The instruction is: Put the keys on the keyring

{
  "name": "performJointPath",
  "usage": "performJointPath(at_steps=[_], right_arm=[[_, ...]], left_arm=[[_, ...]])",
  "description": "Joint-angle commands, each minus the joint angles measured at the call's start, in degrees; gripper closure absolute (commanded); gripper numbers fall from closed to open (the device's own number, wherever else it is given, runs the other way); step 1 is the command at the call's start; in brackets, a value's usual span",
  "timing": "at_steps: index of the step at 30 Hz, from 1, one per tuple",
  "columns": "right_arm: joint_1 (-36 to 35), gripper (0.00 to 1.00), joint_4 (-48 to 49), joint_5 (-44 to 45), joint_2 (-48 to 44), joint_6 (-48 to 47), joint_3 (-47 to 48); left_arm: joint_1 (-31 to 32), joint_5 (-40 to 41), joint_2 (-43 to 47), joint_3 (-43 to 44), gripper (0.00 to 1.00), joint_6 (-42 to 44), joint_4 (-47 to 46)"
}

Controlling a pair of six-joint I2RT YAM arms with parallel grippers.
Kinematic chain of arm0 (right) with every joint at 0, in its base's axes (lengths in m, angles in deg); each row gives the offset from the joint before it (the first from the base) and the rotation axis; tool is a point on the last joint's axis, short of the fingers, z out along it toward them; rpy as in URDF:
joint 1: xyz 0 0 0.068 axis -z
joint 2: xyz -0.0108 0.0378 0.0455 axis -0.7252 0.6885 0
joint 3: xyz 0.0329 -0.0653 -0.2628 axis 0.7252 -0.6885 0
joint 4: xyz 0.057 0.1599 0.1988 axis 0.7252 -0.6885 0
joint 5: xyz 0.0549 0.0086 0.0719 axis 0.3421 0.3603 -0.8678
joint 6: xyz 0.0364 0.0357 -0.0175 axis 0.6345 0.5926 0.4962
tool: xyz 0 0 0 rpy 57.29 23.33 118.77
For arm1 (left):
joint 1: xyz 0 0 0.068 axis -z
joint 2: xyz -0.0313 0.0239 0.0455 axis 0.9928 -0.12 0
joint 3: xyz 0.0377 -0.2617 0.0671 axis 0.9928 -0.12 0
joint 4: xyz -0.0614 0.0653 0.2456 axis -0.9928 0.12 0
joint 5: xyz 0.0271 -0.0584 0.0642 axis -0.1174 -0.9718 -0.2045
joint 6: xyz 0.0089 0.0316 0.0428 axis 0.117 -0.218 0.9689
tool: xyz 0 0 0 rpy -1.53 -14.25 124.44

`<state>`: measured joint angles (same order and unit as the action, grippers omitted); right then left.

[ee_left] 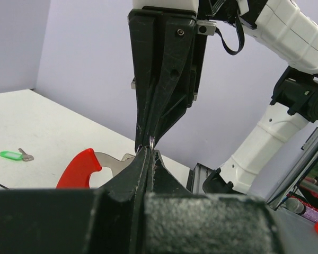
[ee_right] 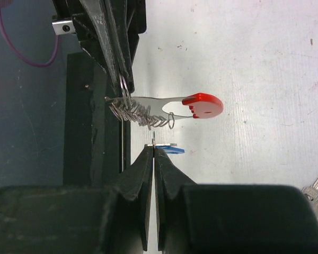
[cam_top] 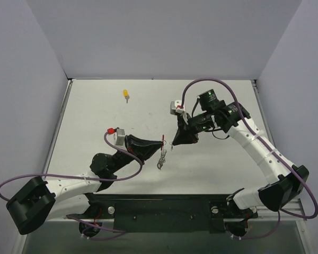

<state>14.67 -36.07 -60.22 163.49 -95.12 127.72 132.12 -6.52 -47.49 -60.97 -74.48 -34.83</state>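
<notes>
My left gripper (cam_top: 162, 143) is shut on the keyring (ee_right: 148, 108), pinching its thin silver loop (ee_right: 125, 87) above the table. The keyring's red end (ee_right: 202, 105) sticks out sideways and its small silver pieces (cam_top: 160, 160) dangle below. In the left wrist view the red end (ee_left: 79, 168) shows just left of my left gripper (ee_left: 150, 150). My right gripper (ee_right: 154, 147) is shut on the blue key (ee_right: 171, 150), holding it just under the keyring, tip to tip with the left gripper. A yellow key (cam_top: 126, 94) lies at the far side, a green key (ee_left: 11, 155) on the table.
More silver keys (ee_right: 316, 192) lie at the edge of the right wrist view. The black base rail (cam_top: 164, 209) runs along the near edge. Pale grey walls close off the left, the back and the right of the table (cam_top: 212, 169).
</notes>
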Motion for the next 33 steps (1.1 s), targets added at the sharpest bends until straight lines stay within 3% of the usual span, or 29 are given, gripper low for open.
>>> performJointPath(at_steps=[1,33], right_arm=[[-1.0,1.0,2.2,-1.6,-0.3,4.9,3.5],[-2.2,1.0,4.3,0.1,1.0,7.8,4.3]], left_arm=[[0.0,2.7,0.8,0.9,1.0,0.5,-10.0],[1.0,5.8,0.9,-0.1,1.0,-1.9,-12.4]])
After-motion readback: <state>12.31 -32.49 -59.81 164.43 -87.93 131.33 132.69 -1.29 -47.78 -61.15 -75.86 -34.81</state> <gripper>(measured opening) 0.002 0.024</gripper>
